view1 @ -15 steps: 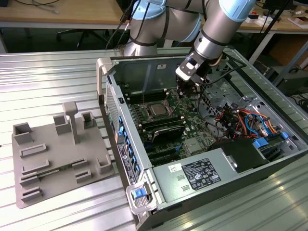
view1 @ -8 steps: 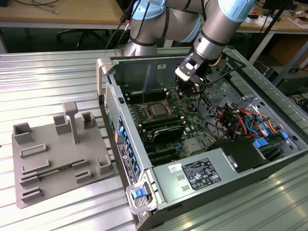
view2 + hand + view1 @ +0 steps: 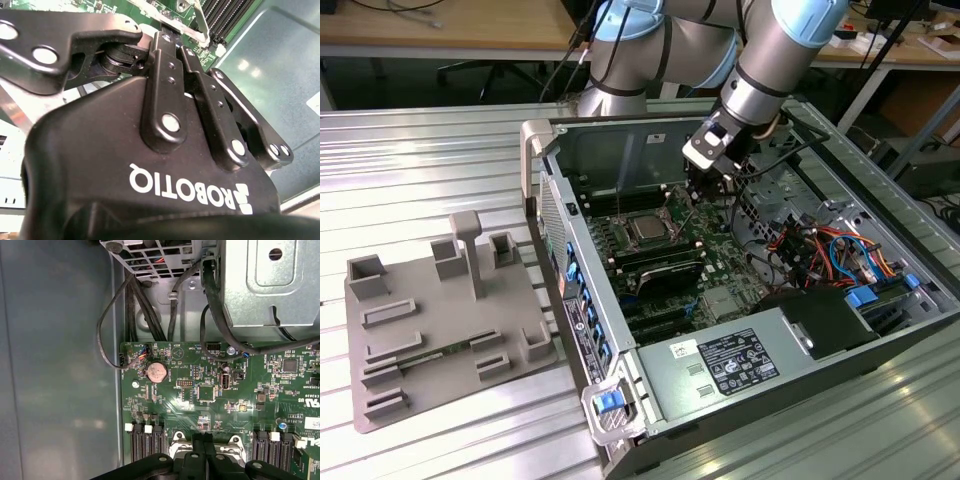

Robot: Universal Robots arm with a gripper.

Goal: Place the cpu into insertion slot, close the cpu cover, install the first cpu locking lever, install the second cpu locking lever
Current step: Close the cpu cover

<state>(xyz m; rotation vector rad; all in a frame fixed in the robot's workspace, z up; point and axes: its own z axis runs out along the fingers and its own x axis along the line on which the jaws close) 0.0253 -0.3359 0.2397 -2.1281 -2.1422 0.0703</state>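
The cpu [image 3: 645,230] lies flat in the insertion slot [image 3: 629,238] on the green board, its silver top showing. I cannot tell whether the cpu cover is down over it. My gripper [image 3: 696,203] reaches into the open case just to the exterior view's right of the slot. Its black fingers [image 3: 198,442] press together, shut, over the slot's silver frame [image 3: 176,446]. In the second wrist view the gripper [image 3: 167,36] ends beside a thin silver locking lever [image 3: 200,22]. No part shows between the fingers.
A grey fixture plate [image 3: 430,320] lies outside the case at the exterior view's left. Inside are black memory slots [image 3: 147,440], a coin battery [image 3: 156,372], black cables [image 3: 137,305], a metal drive cage [image 3: 265,280], coloured cables [image 3: 825,250] and the power supply [image 3: 720,365].
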